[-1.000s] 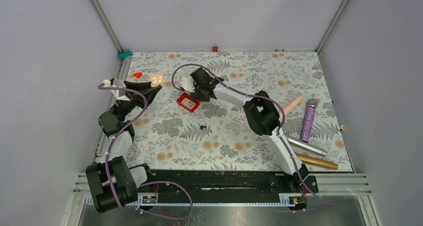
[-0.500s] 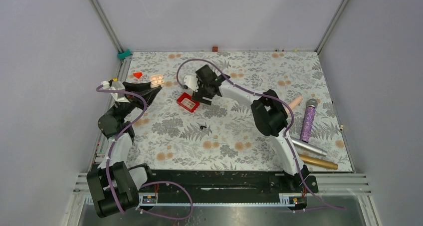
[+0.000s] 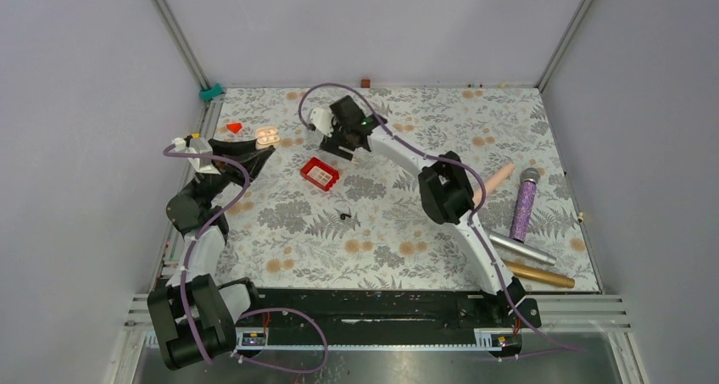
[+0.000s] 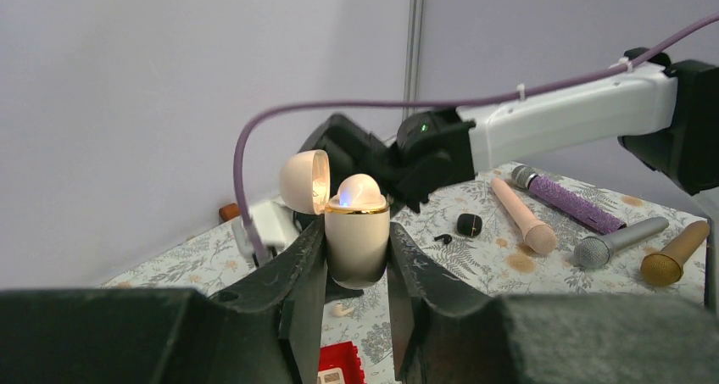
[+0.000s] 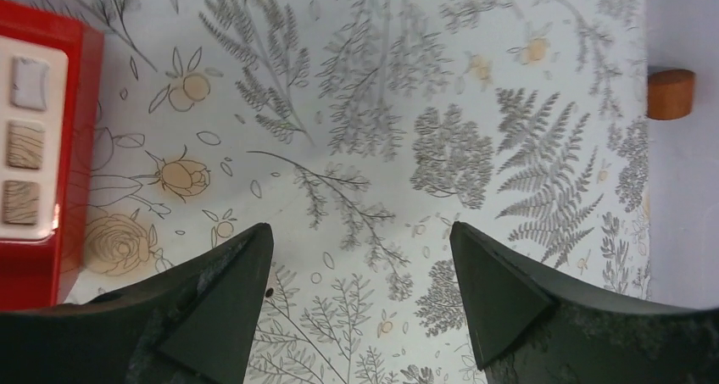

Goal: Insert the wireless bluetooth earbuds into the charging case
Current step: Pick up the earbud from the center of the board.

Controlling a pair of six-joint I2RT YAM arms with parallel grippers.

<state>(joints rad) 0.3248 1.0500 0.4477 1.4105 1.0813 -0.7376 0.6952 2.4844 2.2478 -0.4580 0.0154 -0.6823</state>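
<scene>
Two tools: left tool [image 4: 356, 261] clamps one cream case [image 4: 357, 227] (lid open), right tool [image 5: 360, 231] apart.

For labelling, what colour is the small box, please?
The box is red, clearest in top external view.

The top view looks down from behind the arm bases [image 3: 195, 312] on the whole worktop [image 3: 390, 223]. It shares the right-edge microphones [image 3: 523, 206] with the level, sideways-looking left wrist view, and the red box [image 3: 320, 174] with the close, straight-down right wrist view.
</scene>
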